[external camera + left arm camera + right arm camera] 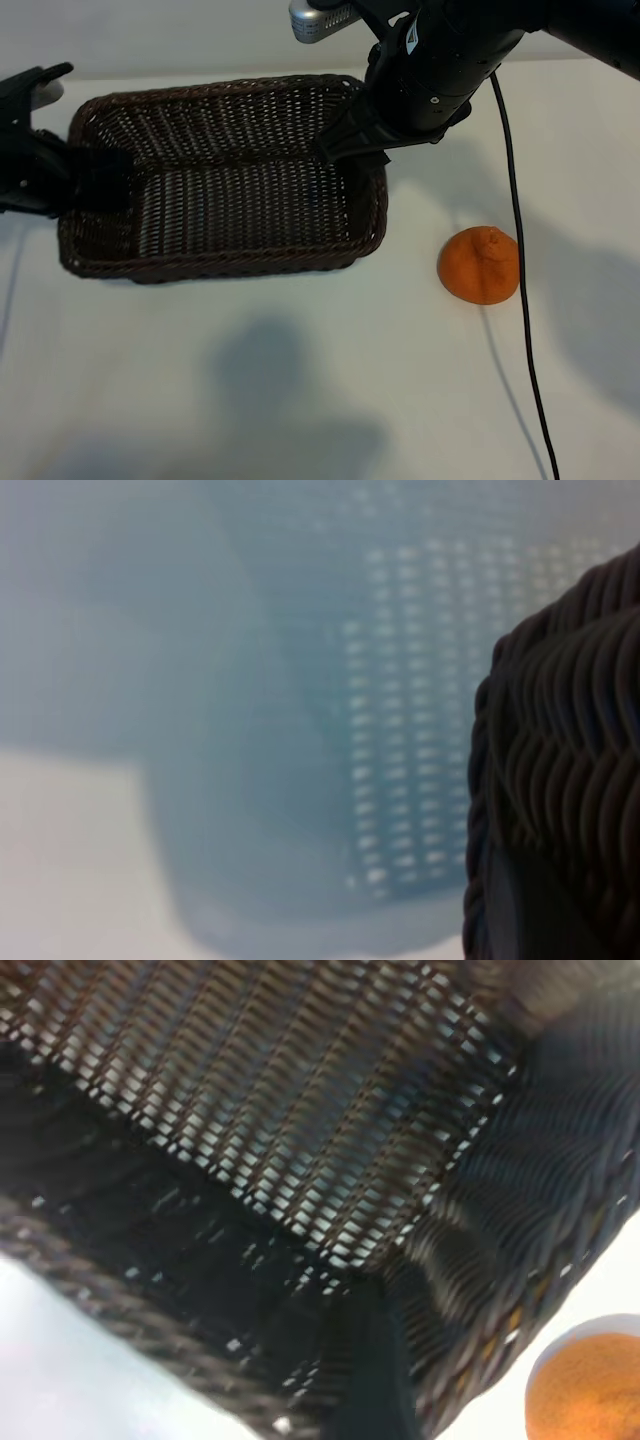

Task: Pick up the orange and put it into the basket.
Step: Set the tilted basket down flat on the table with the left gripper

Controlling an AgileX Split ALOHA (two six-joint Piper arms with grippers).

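The orange point(480, 265) lies on the white table, to the right of the basket and apart from it. It also shows at the edge of the right wrist view as the orange point(590, 1385). The dark brown wicker basket point(220, 265) is held up off the table left of centre with nothing in it. My right gripper point(350, 155) hangs open over the basket's far right corner and holds nothing. One dark finger point(368, 1365) shows against the weave point(200, 1090). My left gripper point(95, 180) is shut on the basket's left wall, whose braided rim point(570, 730) fills one side of the left wrist view.
A black cable point(522, 330) hangs from the right arm and runs down across the table, passing just right of the orange. White tabletop point(300, 400) lies in front of the basket.
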